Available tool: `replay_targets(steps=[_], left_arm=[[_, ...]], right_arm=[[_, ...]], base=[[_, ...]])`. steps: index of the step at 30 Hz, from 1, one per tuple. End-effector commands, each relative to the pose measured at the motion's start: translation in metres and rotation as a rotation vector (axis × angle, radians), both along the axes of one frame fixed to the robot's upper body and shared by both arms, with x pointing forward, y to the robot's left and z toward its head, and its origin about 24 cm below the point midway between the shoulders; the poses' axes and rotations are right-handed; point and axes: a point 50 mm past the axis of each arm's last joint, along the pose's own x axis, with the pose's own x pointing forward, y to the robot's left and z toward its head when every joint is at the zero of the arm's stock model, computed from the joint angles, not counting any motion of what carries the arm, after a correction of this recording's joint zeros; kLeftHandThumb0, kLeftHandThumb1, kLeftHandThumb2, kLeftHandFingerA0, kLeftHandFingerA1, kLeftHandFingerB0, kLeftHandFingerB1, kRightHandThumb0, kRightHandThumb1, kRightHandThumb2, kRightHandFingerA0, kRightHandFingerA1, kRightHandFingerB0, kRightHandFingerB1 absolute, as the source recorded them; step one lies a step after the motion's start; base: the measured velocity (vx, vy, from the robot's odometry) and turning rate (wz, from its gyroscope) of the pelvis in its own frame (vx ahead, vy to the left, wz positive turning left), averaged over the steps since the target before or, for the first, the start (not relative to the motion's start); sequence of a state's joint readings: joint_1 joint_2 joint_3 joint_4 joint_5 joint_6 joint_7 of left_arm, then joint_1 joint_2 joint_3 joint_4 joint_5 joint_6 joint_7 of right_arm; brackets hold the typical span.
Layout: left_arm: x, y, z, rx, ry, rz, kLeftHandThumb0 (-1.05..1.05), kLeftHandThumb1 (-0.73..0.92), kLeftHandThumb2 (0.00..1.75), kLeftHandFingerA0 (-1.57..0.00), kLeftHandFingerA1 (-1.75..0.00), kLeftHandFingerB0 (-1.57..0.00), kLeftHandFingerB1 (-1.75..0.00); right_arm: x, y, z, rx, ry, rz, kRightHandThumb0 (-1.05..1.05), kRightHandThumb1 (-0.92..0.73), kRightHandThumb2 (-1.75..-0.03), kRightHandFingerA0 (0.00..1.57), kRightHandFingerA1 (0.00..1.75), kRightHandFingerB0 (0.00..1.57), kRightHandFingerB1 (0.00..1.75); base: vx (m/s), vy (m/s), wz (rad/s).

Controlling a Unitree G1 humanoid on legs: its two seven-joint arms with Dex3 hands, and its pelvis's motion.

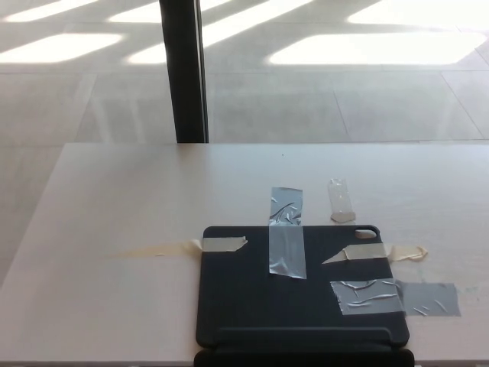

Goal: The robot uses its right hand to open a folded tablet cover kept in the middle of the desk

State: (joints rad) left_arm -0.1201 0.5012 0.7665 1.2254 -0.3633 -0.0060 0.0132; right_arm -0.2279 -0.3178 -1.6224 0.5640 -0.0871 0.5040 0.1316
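Tablet cover (302,294), dark and folded shut, lies flat on the pale desk (114,199) near the desk's front edge, a little right of the middle of the picture, with its near end running to the bottom border. It is fastened down by several pieces of tape: a strip of silver tape (286,232) crosses its far edge upright, half on the desk and half on the cover; a second, wrinkled silver piece (393,297) lies across its right edge and reaches out onto the desk; a beige strip (183,248) runs from the desk on the left onto the cover's far left corner; another beige strip (374,252) lies over the far right corner and ends in a curl on the desk. A small clear scrap of tape (341,200) sits on the desk just beyond the cover's far right corner, apart from it. Beyond the desk a black post (183,69) stands on the sunlit tiled floor (344,92). Neither robot hand shows in the head view, so the state of their fingers cannot be told
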Motion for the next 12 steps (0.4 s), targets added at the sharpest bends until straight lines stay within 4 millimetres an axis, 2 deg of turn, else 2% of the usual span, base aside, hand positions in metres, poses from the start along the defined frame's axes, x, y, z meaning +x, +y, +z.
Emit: replay_targets(steps=[1,2,3,4,6,7,9,10,11,12], left_arm=[[-0.0039,-0.0003,-0.0026,-0.053,-0.031,0.055,-0.57,0.59,0.6,-0.82,-0.87,-0.61,-0.75],[-0.0036,-0.0003,-0.0026,-0.056,-0.031,0.058,-0.57,0.59,0.6,-0.82,-0.87,-0.61,-0.75],[-0.0045,-0.0001,-0.0027,-0.058,-0.031,0.057,-0.57,0.58,0.61,-0.82,-0.87,-0.59,-0.74],[-0.0049,-0.0001,-0.0028,-0.058,-0.03,0.05,-0.56,0.6,0.61,-0.79,-0.86,-0.58,-0.73],[-0.0051,-0.0003,-0.003,-0.061,-0.036,0.054,-0.55,0.6,0.6,-0.79,-0.86,-0.58,-0.74],[-0.0035,-0.0006,-0.0027,-0.049,-0.027,0.048,-0.53,0.57,0.61,-0.82,-0.89,-0.66,-0.79],[-0.006,-0.0007,-0.0037,-0.048,-0.02,0.048,-0.52,0.54,0.61,-0.85,-0.89,-0.68,-0.78],[-0.0062,-0.0007,-0.0037,-0.05,-0.024,0.05,-0.53,0.36,0.88,-0.85,-0.91,-0.69,-0.83],[-0.0079,-0.0007,-0.0042,-0.04,-0.01,0.047,-0.5,0.51,0.6,-0.86,-0.88,-0.78,-0.89],[-0.0085,-0.0007,-0.0044,-0.036,-0.003,0.045,-0.5,0.51,0.6,-0.86,-0.88,-0.78,-0.89]], right_arm=[[0.0007,-0.0001,-0.0017,-0.046,-0.072,-0.101,-0.75,-0.69,-0.6,0.69,0.67,0.5,0.59],[0.0013,-0.0002,-0.0022,-0.041,-0.071,-0.094,-0.75,-0.69,-0.6,0.69,0.67,0.5,0.59],[0.0003,-0.0001,-0.0035,-0.04,-0.072,-0.102,-0.72,-0.51,-0.95,0.64,0.69,0.38,0.62],[-0.0013,-0.0003,-0.0051,-0.027,-0.053,-0.113,-0.72,-0.66,-0.6,0.72,0.62,0.54,0.64],[-0.0019,-0.0004,-0.006,-0.003,-0.061,-0.154,-0.65,-0.6,-0.58,0.71,0.62,0.55,0.61],[-0.0021,0.0003,-0.005,-0.009,-0.083,-0.211,-0.4,-0.52,-0.55,0.77,0.65,0.71,0.65],[-0.003,0.0014,-0.0046,-0.024,-0.071,-0.209,-0.38,-0.52,-0.55,0.81,0.67,0.77,0.65],[-0.003,0.002,-0.0048,-0.03,-0.071,-0.205,-0.32,-0.5,-0.54,0.81,0.69,0.79,0.66],[-0.0037,0.0024,-0.0051,-0.038,-0.071,-0.2,-0.29,-0.49,-0.55,0.88,0.68,0.81,0.66],[-0.004,0.0025,-0.0052,-0.04,-0.071,-0.199,-0.29,-0.49,-0.55,0.88,0.68,0.81,0.66]], base=[[0.0,0.0,0.0],[0.0,0.0,0.0],[0.0,0.0,0.0],[0.0,0.0,0.0],[0.0,0.0,0.0],[0.0,0.0,0.0],[0.0,0.0,0.0],[0.0,0.0,0.0],[0.0,0.0,0.0],[0.0,0.0,0.0]])
